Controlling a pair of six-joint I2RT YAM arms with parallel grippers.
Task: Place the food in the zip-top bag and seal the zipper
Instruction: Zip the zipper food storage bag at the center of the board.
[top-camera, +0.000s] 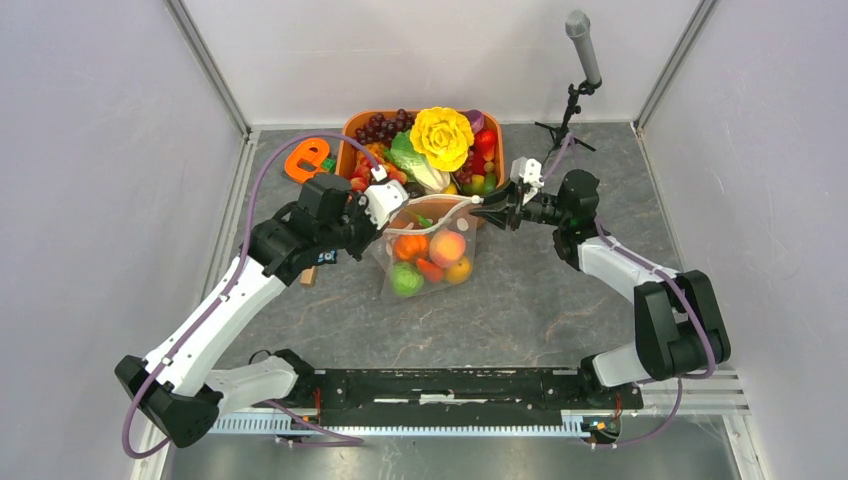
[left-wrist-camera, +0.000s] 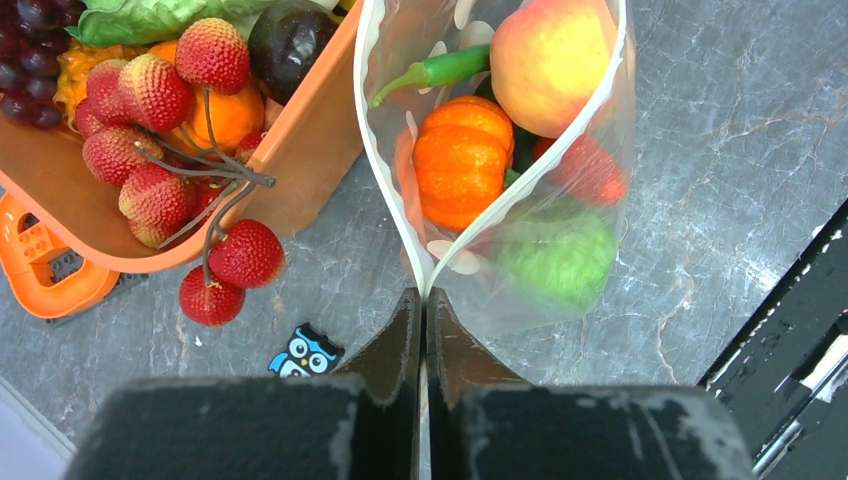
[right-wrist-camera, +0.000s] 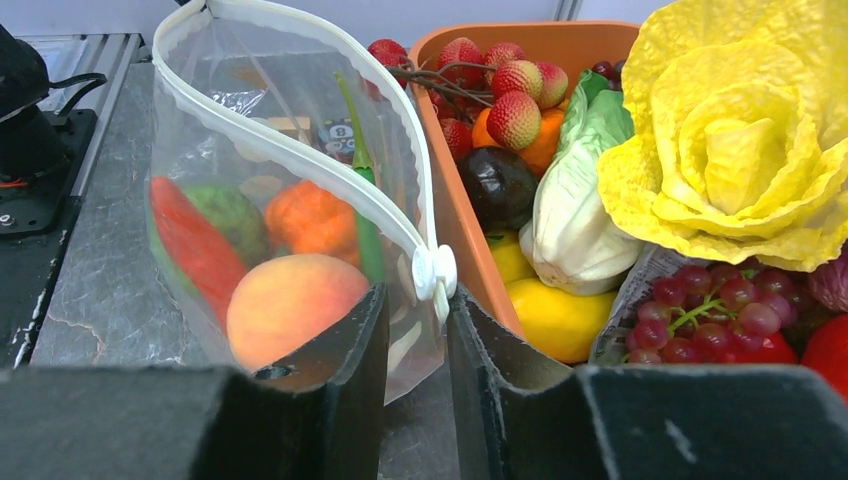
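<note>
The floppy, slippery bag (right-wrist-camera: 260, 120) sags with fruit (right-wrist-camera: 290, 305) — left gripper (left-wrist-camera: 425, 300) pinches its corner tight, right gripper (right-wrist-camera: 417, 295) straddles the stiff zipper slider (right-wrist-camera: 434, 271), slightly open.

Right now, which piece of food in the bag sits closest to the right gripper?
The peach, pink-orange and round, just beside the right gripper; the others lie deeper in the bag.
</note>
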